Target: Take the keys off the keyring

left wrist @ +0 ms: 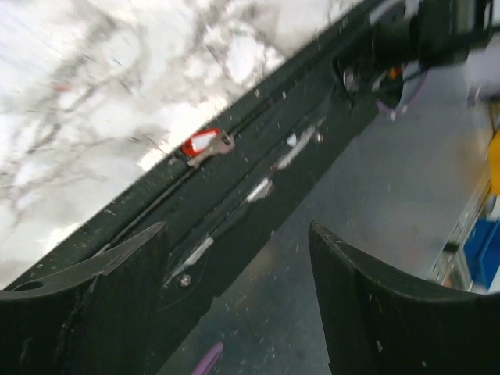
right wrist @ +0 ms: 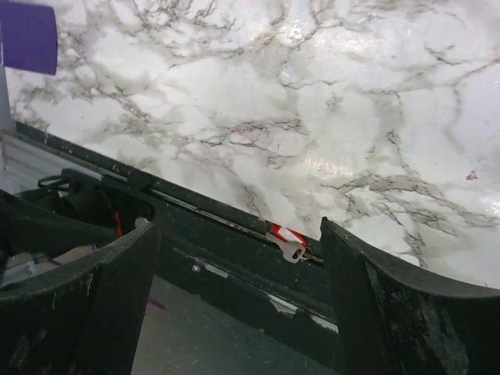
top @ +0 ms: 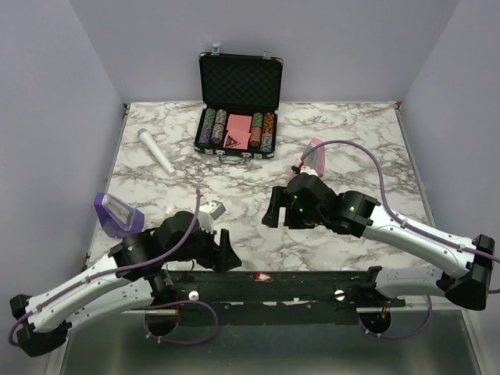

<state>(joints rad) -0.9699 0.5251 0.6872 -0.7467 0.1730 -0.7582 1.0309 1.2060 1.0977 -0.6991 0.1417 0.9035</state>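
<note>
The red keyring lies on the black rail at the table's near edge, between the two arm bases. It also shows in the left wrist view and the right wrist view. A small silver-grey key lies against it, also seen in the right wrist view. My left gripper is open and empty, just left of the keyring. My right gripper is open and empty, above the marble, behind the keyring.
A black case with poker chips and pink cards stands open at the back. A white microphone lies at the back left. A purple box sits at the left. A pink metronome stands behind the right arm.
</note>
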